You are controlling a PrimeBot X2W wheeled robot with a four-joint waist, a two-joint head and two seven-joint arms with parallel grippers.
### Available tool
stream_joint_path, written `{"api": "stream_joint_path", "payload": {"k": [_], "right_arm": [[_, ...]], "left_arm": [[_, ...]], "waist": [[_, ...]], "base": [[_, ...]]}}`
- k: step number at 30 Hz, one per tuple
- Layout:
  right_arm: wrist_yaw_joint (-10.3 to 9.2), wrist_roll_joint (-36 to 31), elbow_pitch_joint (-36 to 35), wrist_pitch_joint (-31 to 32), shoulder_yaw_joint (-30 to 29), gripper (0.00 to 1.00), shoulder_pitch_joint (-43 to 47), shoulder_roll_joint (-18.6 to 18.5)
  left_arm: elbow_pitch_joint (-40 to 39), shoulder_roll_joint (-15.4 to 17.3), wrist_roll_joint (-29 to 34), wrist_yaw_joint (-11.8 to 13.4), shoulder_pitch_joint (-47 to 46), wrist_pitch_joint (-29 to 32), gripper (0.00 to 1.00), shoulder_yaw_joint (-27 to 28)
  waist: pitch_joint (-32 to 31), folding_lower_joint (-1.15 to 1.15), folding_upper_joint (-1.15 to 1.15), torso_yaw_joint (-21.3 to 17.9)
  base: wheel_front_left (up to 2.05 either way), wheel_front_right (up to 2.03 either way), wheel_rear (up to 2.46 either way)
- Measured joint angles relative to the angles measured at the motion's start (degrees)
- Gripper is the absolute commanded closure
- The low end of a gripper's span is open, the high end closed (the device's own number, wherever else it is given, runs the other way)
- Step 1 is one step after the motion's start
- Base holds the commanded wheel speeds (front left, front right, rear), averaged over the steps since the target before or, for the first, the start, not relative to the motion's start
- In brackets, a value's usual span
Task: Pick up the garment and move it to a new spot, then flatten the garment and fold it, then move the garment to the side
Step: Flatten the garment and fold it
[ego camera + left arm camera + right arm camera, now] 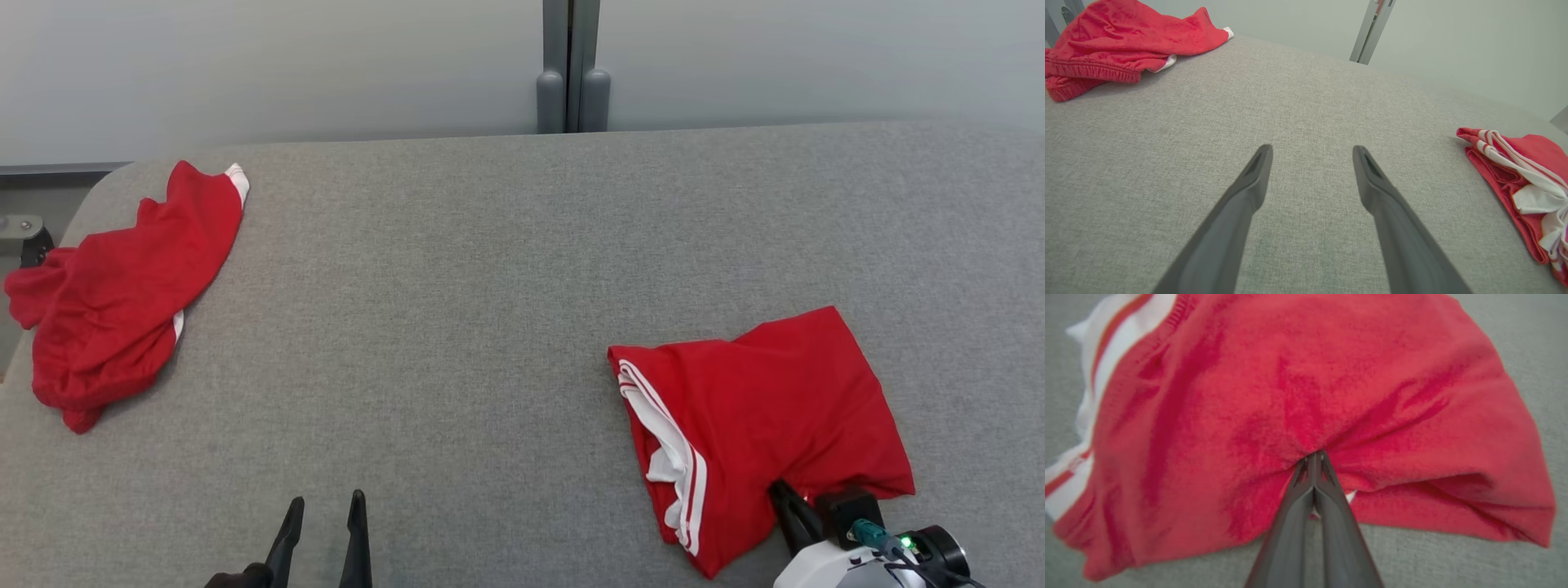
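The folded red shorts [759,408], a soft knit with white side stripes, lie in a compact, slightly rumpled packet at the near right of the grey woven tabletop [449,327], so flattening and folding look done and only the move aside seems left. The right gripper [1314,457] is pinched tight on a pucker of cloth at their near edge, while the left gripper [326,500] hovers spread and empty. A second red garment [114,302], probably elastic-waisted shorts, lies crumpled at the far left.

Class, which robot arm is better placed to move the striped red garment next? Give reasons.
Right. The right gripper is shut on the near edge of the striped garment; the left gripper stands open, well away.
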Motion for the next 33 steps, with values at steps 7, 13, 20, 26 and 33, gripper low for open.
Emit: {"api": "stream_joint_path", "payload": {"k": [7,13,20,26,33], "right_arm": [[-0.21,1.58,-0.08,-0.16,5.10,1.00,-0.10,0.86],[-0.07,2.97,-3.41,-0.14,6.86,1.00,1.93,0.09],[0.02,4.22,-9.17,-0.05,5.39,1.00,4.32,-2.90],[0.03,5.89,-15.71,0.10,0.07,1.00,6.89,-4.19],[0.02,4.56,-24.99,0.03,-12.00,0.51,8.89,-3.69]], "left_arm": [[0.14,0.00,0.01,0.00,-0.02,0.00,0.00,0.33],[0.00,0.00,-0.01,0.04,0.12,0.00,0.00,0.40],[-0.42,-0.01,-0.19,0.25,0.47,0.00,0.00,0.33],[-0.52,-0.01,-0.20,0.25,0.60,0.00,0.00,0.59],[-0.91,-0.01,0.03,0.01,1.31,0.00,0.00,1.64]], "waist": [[-0.50,0.00,0.00,0.41],[-1.34,0.00,0.00,-0.23],[-1.68,0.00,0.00,-1.69],[-2.20,0.00,0.00,-2.58],[-3.29,0.00,0.00,-3.61]], "base": [[0.00,0.00,0.00],[0.00,0.00,0.00],[0.00,0.00,0.00],[0.00,0.00,0.00],[0.00,0.00,0.00]]}}
